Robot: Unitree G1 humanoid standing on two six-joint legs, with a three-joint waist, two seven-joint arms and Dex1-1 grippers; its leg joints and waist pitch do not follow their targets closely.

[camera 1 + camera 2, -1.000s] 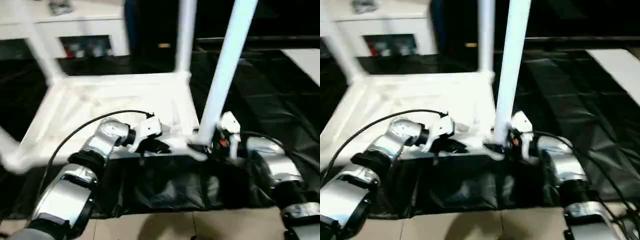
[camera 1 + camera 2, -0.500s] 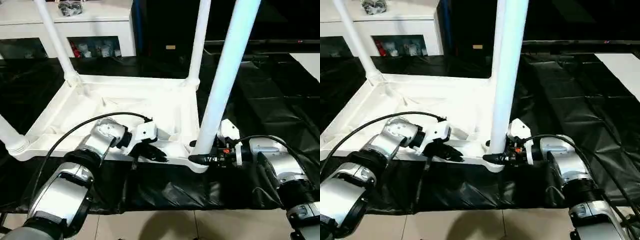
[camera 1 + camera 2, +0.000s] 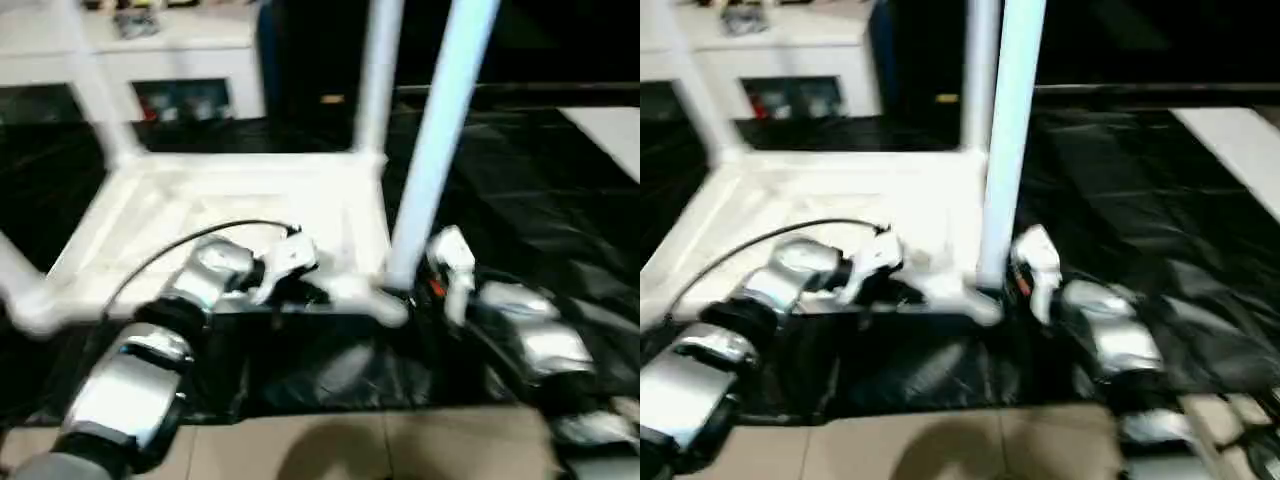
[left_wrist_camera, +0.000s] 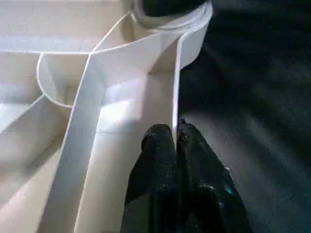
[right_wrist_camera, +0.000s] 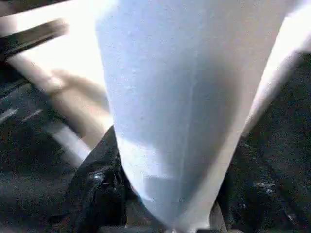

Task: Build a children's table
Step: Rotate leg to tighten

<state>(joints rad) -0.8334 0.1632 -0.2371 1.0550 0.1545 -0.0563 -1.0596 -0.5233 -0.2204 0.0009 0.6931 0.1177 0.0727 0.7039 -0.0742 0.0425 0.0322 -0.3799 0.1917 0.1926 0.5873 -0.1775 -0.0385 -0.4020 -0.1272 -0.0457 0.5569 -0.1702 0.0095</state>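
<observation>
The tabletop [image 3: 250, 215] lies upside down on the black sheet [image 3: 520, 180] in front of me, its ribbed underside facing up. Legs stand upright in its corner sockets: the near right leg [image 3: 432, 140] rises from the corner closest to my right arm, a second leg [image 3: 375, 80] stands at the far right corner, another [image 3: 95, 95] at the far left, and a fourth [image 3: 22, 290] shows at the near left corner, at the picture's edge.

My left gripper [image 4: 175, 141] has its two black fingers pressed together, pinching the thin near wall of the tabletop between their tips, not far from the near right corner socket [image 4: 170, 14]. My right gripper [image 5: 165, 204] sits at the base of the near right leg, one finger [image 5: 97, 189] on each side of the tube and close against it; the leg stands between them, so I take it as gripped.

A black cable [image 3: 190, 245] arcs over my left forearm. Beyond the table stands a white cabinet [image 3: 160, 60] with glass doors and small things behind the glass. Pale floor tiles [image 3: 350, 450] show at the near edge of the sheet.
</observation>
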